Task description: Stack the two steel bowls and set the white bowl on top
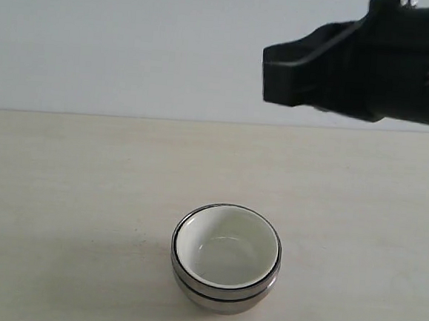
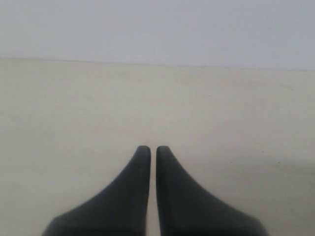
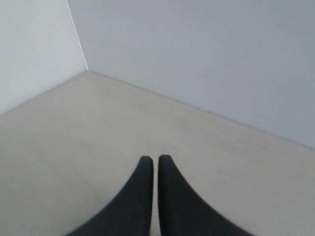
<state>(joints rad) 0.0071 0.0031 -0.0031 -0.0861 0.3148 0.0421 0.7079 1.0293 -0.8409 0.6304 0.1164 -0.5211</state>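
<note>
White bowl: I see the white bowl (image 1: 226, 247) sitting upright, mouth up, nested inside the metal stack. Its cream rim stands just proud of the steel rim around it, and its inside looks empty.
Steel bowls: the two steel bowls (image 1: 218, 301) are stacked one inside the other, showing as two shiny bands split by a dark line under the white rim. From here I cannot tell which of them is the ribbed one.
Stack position: it rests on the table (image 1: 63, 193), well away from the far edge, toward the near side and a little right of the middle.
Right arm: the black right arm (image 1: 371, 61) hangs high over the far right part of the table, well apart from the stack and touching nothing.
Right gripper: on my right wrist feed the right gripper (image 3: 155, 160) has its jaws pressed almost together, only a thin slit between them and nothing in it. It points at bare table toward a far corner where two walls meet.
Left gripper: the left gripper (image 2: 153, 150) shows only on its own wrist feed. Its jaws are likewise drawn together with a hairline gap, nothing pinched, facing bare table and its far edge.
Wall: a plain pale wall (image 1: 134, 43) rises behind the far edge.
</note>
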